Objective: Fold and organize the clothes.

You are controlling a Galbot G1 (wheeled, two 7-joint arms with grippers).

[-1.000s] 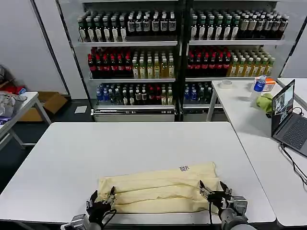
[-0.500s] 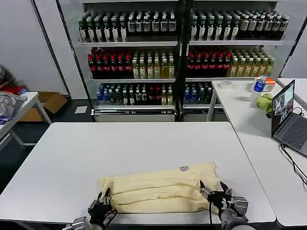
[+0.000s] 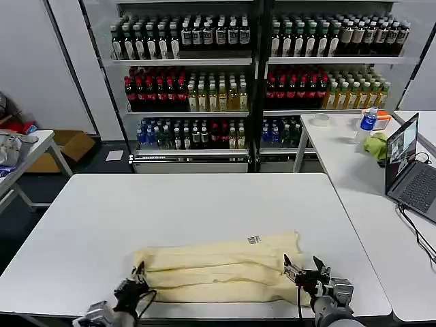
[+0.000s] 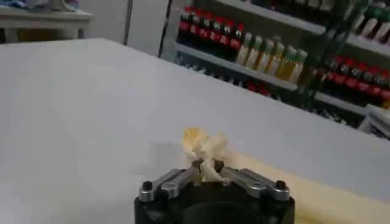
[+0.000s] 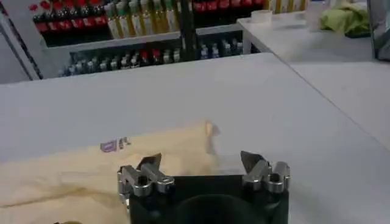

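The clothes, a pale cream-yellow T-shirt (image 3: 218, 267), lie folded into a long band near the front edge of the white table (image 3: 204, 204), a small label (image 3: 253, 240) on top. My left gripper (image 3: 136, 278) is at the band's left end, shut on a bunched corner of the fabric (image 4: 204, 146) pinched between its fingers (image 4: 196, 163). My right gripper (image 3: 302, 266) is open at the band's right end, fingers (image 5: 149, 162) spread wide with nothing between them; the shirt (image 5: 91, 167) and its label (image 5: 114, 145) lie in front of it.
Drink shelves (image 3: 252, 75) stand behind the table. A side table (image 3: 354, 157) at the right carries a laptop (image 3: 409, 170), a bright-green cloth (image 3: 376, 145) and a bottle (image 3: 368, 120). Another table (image 3: 20, 153) sits at far left.
My left gripper has moved slightly up and to the left with the shirt's corner, shifting the band a little to the left. The right gripper has stayed put, open.
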